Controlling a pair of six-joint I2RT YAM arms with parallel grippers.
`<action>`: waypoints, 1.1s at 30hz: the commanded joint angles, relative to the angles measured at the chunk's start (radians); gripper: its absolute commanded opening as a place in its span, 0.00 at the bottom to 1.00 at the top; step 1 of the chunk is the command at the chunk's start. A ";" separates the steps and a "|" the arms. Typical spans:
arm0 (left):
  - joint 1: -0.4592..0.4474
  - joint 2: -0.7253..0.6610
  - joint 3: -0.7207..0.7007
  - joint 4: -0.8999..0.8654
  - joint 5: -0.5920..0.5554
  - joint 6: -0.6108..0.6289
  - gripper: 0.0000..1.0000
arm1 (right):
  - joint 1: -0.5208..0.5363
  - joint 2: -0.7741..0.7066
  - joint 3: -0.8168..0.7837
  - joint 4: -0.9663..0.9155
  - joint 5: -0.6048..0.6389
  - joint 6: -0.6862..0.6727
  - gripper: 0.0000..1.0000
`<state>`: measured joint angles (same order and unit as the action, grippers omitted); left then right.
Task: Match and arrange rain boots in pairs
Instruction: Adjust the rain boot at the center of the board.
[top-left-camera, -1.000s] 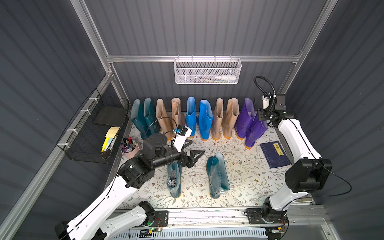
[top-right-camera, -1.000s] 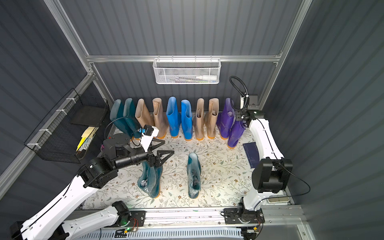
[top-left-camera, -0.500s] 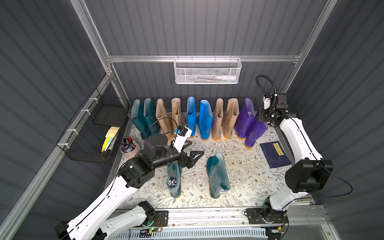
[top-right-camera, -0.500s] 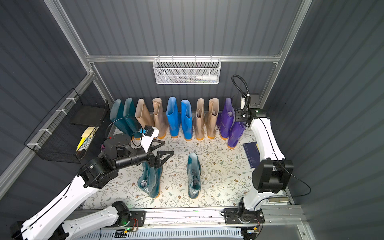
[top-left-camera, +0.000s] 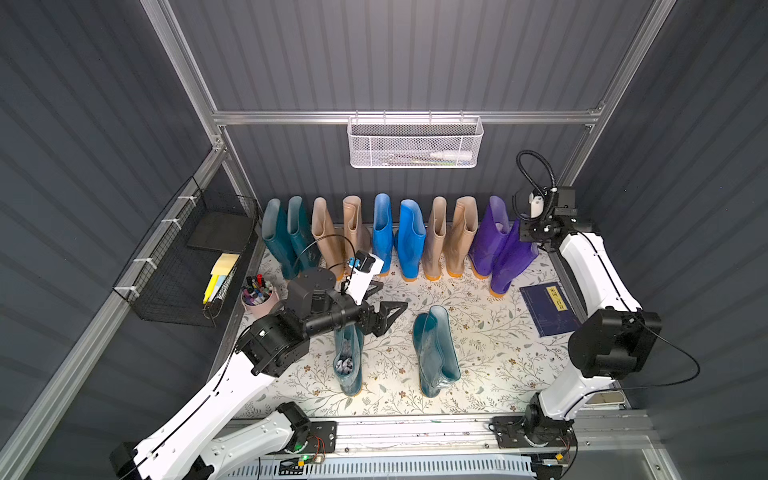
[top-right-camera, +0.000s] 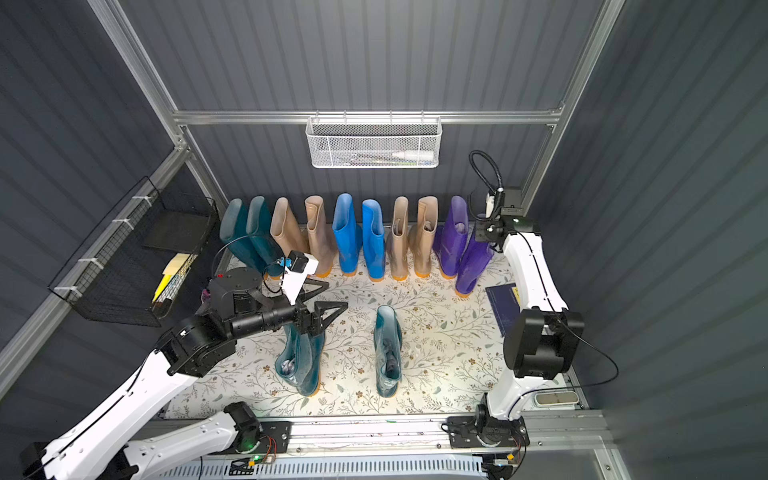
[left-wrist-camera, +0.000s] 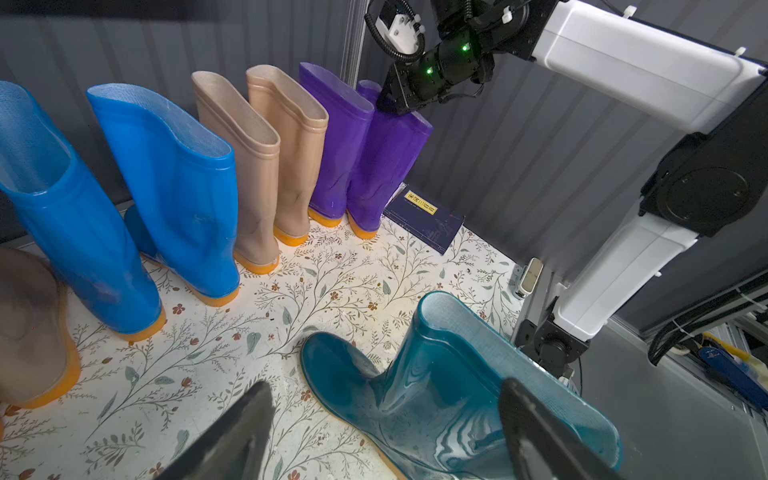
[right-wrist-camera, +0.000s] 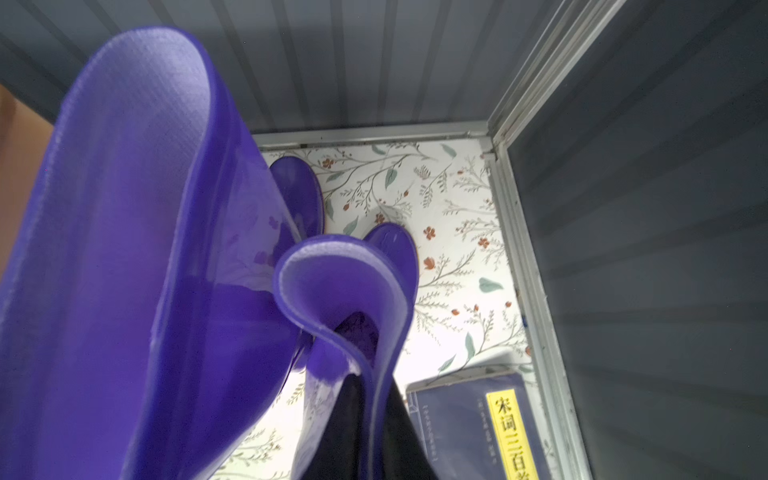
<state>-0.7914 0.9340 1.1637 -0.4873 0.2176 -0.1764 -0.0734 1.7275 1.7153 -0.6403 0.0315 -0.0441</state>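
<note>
Right jaws have pinched outer purple boot (right-wrist-camera: 345, 278)

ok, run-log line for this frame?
left gripper: open, facing front teal boot | right gripper: shut on purple boot cuff | purple boot: standing beside second purple boot

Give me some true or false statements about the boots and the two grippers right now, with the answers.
1. The right gripper is shut on a purple boot at its cuff. True.
2. The left gripper holds a boot. False: it is open and holds nothing.
3. Two teal boots stand alone in front of the rest. True.
4. The blue boots stand at the row's end. False: they stand mid-row, between beige pairs.
5. A book lies on the mat beside that purple boot. True.
</note>
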 joint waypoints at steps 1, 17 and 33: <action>-0.003 -0.003 0.013 -0.017 -0.012 0.003 0.87 | -0.015 0.016 -0.003 0.131 -0.015 -0.062 0.09; -0.003 0.037 0.057 -0.023 -0.030 0.000 0.87 | -0.051 0.110 0.017 0.402 -0.181 -0.228 0.05; -0.003 0.057 0.074 -0.047 -0.055 0.009 0.86 | -0.058 0.169 0.078 0.328 -0.415 -0.326 0.10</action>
<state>-0.7914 0.9829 1.2102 -0.5167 0.1745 -0.1761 -0.1318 1.9079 1.7710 -0.3214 -0.3054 -0.3229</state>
